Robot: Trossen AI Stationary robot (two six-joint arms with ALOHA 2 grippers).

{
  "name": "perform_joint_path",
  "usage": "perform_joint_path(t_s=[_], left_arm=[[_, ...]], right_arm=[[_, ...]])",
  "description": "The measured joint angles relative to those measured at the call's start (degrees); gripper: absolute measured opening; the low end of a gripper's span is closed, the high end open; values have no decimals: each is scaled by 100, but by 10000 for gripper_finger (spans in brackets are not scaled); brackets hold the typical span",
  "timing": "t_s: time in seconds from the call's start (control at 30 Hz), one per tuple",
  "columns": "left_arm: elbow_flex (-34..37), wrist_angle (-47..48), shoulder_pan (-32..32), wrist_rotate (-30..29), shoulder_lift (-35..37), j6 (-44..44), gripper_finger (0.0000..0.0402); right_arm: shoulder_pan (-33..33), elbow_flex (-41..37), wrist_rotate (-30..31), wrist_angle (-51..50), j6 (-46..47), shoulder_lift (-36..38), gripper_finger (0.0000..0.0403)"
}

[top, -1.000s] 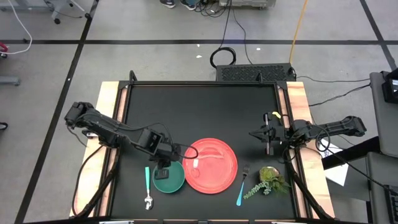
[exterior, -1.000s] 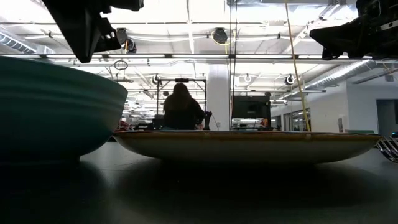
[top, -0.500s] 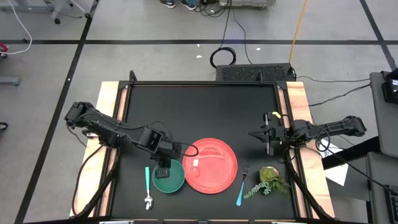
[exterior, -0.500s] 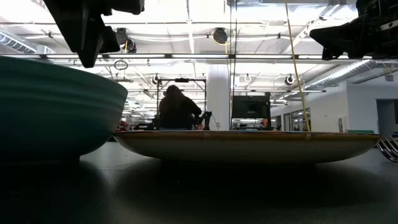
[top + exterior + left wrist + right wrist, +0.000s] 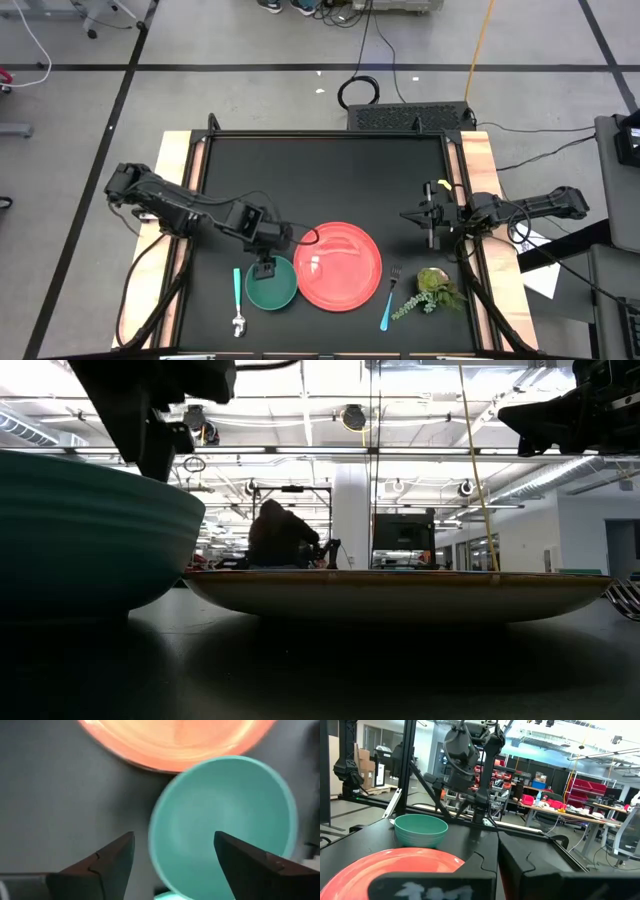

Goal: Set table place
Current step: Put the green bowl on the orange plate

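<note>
The green bowl (image 5: 271, 285) stands upright on its base on the black table (image 5: 330, 170), close beside the left edge of the red plate (image 5: 340, 266). My left gripper (image 5: 174, 845) hangs open over the bowl's far rim (image 5: 160, 827), pointing down, one finger on either side of it and clear of it. A teal-handled spoon (image 5: 238, 298) lies left of the bowl. A teal-handled fork (image 5: 388, 300) lies right of the plate. My right gripper (image 5: 432, 225) waits shut at the table's right side.
A leafy green plant sprig (image 5: 432, 292) lies at the near right, beside the fork. The table's far half is bare black surface. Pale wooden strips (image 5: 178, 200) run along both side edges. A person (image 5: 282, 535) sits in the room beyond.
My left gripper has opened wide above the bowl's far rim. The bowl stays where it was on the table beside the plate.
</note>
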State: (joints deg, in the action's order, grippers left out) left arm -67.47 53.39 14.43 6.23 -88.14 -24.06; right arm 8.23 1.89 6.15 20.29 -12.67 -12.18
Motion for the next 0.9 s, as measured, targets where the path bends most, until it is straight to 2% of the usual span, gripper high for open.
perform_joint_path(t_s=[0.23, 0.9], left_arm=[[208, -88, -19, -174, 2, 86, 274], [1416, -1389, 46, 151, 2, -331, 274]], right_arm=[[0, -1, 0, -4, 0, 0, 0], [-1, 0, 0, -46, 0, 0, 0]])
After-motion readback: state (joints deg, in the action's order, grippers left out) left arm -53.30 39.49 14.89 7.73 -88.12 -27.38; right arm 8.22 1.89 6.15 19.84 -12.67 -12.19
